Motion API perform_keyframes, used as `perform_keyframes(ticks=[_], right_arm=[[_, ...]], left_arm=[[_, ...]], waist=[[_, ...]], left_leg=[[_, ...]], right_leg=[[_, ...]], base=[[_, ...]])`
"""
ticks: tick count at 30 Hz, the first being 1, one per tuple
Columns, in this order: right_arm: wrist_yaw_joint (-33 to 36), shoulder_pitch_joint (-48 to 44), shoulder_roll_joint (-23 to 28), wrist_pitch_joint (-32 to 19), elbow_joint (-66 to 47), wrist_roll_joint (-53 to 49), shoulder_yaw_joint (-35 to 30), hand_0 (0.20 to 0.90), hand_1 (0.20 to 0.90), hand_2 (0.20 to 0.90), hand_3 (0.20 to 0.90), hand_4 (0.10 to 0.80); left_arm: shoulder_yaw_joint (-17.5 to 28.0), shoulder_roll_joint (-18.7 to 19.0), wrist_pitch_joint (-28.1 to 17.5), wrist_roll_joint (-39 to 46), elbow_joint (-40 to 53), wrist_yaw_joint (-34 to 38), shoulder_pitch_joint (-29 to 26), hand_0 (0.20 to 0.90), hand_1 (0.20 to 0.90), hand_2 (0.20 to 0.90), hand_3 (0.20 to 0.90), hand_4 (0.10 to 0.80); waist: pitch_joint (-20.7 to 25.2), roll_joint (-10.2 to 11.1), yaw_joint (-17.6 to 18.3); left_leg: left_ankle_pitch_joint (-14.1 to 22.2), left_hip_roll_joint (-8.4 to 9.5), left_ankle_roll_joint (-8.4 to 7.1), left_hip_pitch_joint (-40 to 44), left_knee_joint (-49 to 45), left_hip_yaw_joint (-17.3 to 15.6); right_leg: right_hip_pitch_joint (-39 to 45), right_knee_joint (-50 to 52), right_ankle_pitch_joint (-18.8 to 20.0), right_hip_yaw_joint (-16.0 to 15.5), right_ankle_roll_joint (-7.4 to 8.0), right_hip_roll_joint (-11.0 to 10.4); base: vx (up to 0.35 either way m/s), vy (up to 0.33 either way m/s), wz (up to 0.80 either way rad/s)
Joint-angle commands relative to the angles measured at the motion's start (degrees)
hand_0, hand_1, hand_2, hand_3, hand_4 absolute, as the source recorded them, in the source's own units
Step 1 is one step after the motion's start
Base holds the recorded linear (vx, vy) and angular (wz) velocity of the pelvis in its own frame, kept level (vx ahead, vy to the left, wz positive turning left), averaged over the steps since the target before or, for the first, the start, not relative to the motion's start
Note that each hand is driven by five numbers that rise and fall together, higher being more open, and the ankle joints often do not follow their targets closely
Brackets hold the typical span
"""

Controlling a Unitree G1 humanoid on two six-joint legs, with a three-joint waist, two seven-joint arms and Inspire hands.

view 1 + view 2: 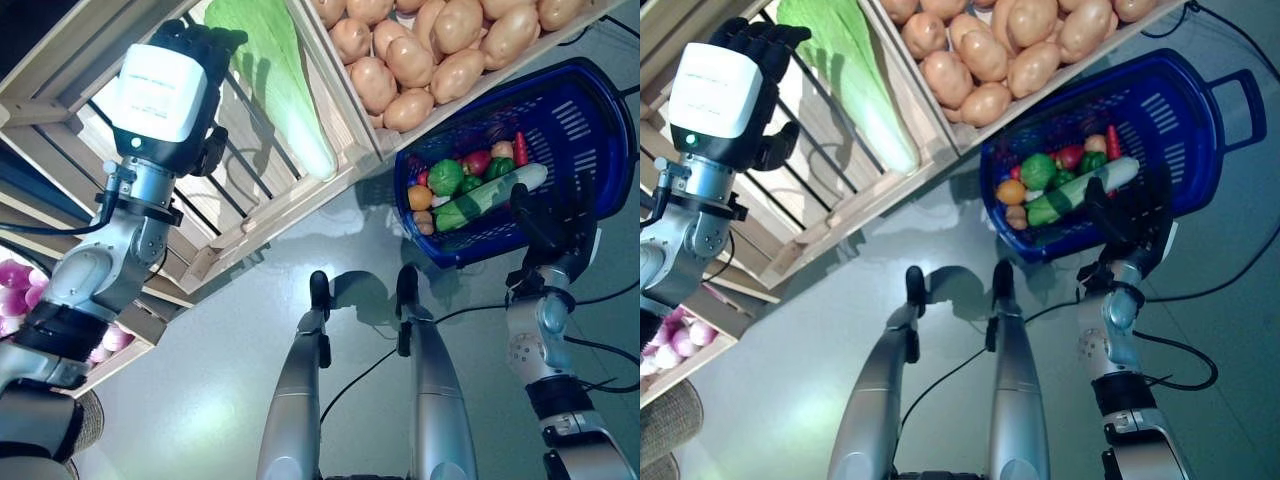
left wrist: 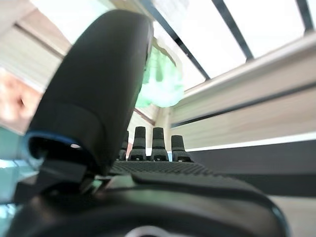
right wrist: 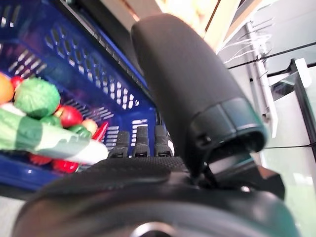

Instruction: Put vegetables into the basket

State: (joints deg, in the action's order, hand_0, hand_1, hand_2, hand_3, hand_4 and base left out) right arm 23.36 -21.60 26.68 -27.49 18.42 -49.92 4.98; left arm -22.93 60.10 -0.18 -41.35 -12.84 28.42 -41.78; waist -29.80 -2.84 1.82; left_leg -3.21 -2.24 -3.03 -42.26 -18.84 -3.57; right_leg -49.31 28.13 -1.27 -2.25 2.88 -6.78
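The wooden crate [image 1: 250, 215] holds a long green cabbage [image 1: 270, 80], its pale stem end pointing toward the blue basket [image 1: 560, 110], which already holds mixed vegetables [image 1: 470, 185]. The left hand [image 1: 190, 60] hovers open-fingered beside the cabbage. The right hand [image 1: 535, 225] is at the basket's near rim; it is not gripping.

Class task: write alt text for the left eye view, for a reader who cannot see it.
The robot's left hand reaches into a wooden crate beside a long green cabbage. Its right hand is at the rim of a blue basket of mixed vegetables below a crate of potatoes.
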Motion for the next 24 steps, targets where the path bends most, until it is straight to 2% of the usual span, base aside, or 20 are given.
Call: perform_keyframes(ticks=[1,9,20,24], right_arm=[[-3.05,0.77,6.36,-2.92,-8.76,1.7,-3.05,0.9,0.9,0.9,0.9,0.8],[-3.28,-0.53,8.73,-1.99,-9.56,1.63,-2.99,0.9,0.9,0.9,0.9,0.8],[-4.24,-0.62,9.48,-0.74,-10.95,3.02,-1.26,0.9,0.9,0.9,0.9,0.8],[-4.16,-0.57,9.51,-1.05,-11.17,3.51,-1.22,0.9,0.9,0.9,0.9,0.8]], left_arm=[[1.61,4.93,1.64,-6.47,0.41,5.96,-7.34,0.9,0.9,0.9,0.9,0.8],[-6.22,5.83,3.21,-7.85,-5.52,1.85,-11.13,0.9,0.9,0.9,0.9,0.8],[-8.53,4.93,4.42,-9.68,-9.91,1.42,-10.83,0.9,0.9,0.9,0.9,0.8],[-9.08,4.42,6.51,-9.86,-12.82,2.19,-10.92,0.9,0.9,0.9,0.9,0.8]], waist=[[0.01,-1.58,2.16],[0.01,-2.16,2.91],[0.01,-2.37,3.69],[0.01,-2.32,4.01]], left_leg=[[-0.18,-0.29,-2.52,0.29,0.06,-1.35],[-0.45,-0.31,-2.6,0.57,0.63,-2.21],[-0.86,-0.83,-2.85,0.08,0.93,-2.96],[-0.83,-0.99,-2.95,0.06,0.81,-3.21]], right_leg=[[5.63,-3.58,-0.76,-2.58,0.38,0.45],[5.48,-3.93,-0.58,-1.92,0.59,0.34],[4.89,-3.76,-1.11,-1.14,0.32,0.56],[4.85,-3.59,-1.35,-1.03,0.31,0.44]], base=[[-0.01,0.07,-0.04],[-0.005,0.05,-0.08],[0.001,0.033,-0.02],[0.017,0.027,-0.05]])
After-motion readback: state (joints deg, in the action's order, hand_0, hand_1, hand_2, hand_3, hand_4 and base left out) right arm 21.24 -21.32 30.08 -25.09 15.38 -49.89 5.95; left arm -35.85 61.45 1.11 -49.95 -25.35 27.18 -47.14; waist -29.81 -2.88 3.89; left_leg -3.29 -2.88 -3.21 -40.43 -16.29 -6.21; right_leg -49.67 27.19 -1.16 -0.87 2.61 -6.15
